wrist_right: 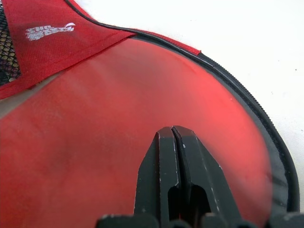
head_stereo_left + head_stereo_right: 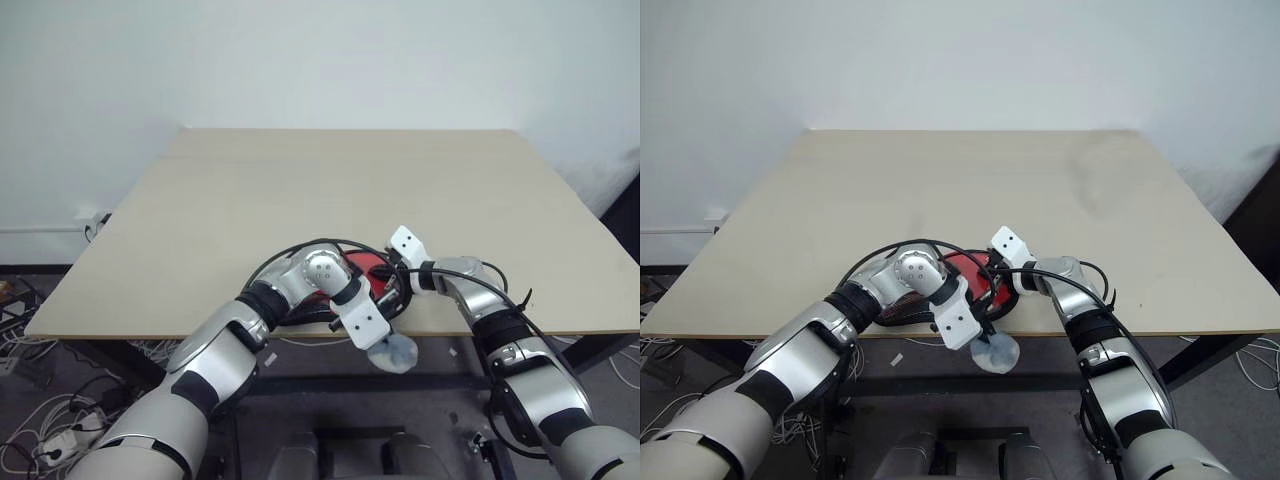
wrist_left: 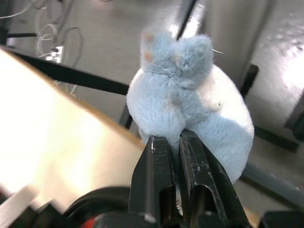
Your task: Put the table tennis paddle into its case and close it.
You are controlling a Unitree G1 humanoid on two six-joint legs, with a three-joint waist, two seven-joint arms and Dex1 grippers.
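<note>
Left pincer [image 3: 176,142] clenched on fluffy blue pull [image 3: 185,95] just off case [image 1: 118,133], likely zip tab. Right pincer [image 1: 173,130], clenched empty, pins case for your zipping.

Table [image 2: 300,200]: in front of the wall.
Case [image 2: 980,275]: on the table, at its near edge, between the two arms.
Left gripper [image 3: 176,145]: off the near edge of the table, in front of the case.
Fluffy ball [image 3: 190,109]: in the left gripper, past the table's edge.
Right gripper [image 1: 173,135]: over the case.
</note>
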